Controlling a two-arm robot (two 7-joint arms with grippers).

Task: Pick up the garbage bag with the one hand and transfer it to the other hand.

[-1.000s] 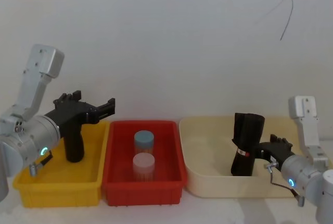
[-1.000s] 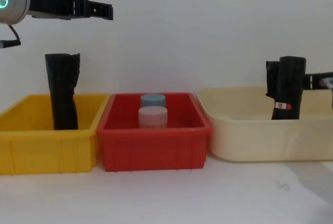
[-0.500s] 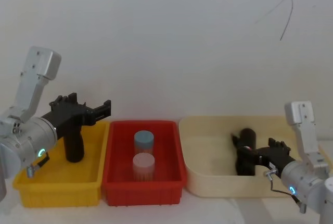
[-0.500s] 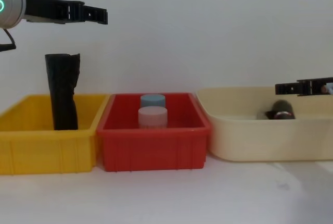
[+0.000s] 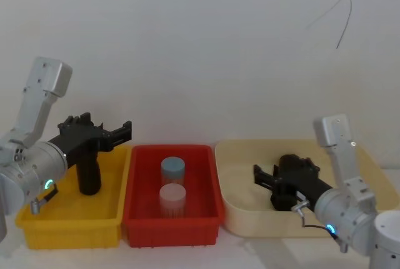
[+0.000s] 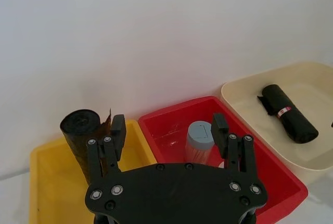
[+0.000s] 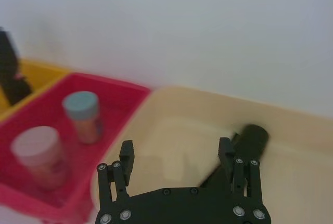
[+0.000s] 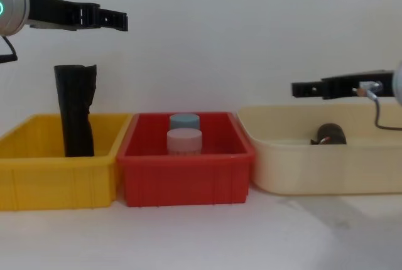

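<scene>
Since a moment ago my right gripper [image 8: 296,88] has swung left over the cream tub [image 8: 314,169], jaws wide and empty; the garbage bag [image 6: 289,113] lies flat on the tub floor below them, untouched. My left gripper [image 8: 120,20] hovers, jaws likewise spread, above the yellow bin [image 8: 56,176].
</scene>
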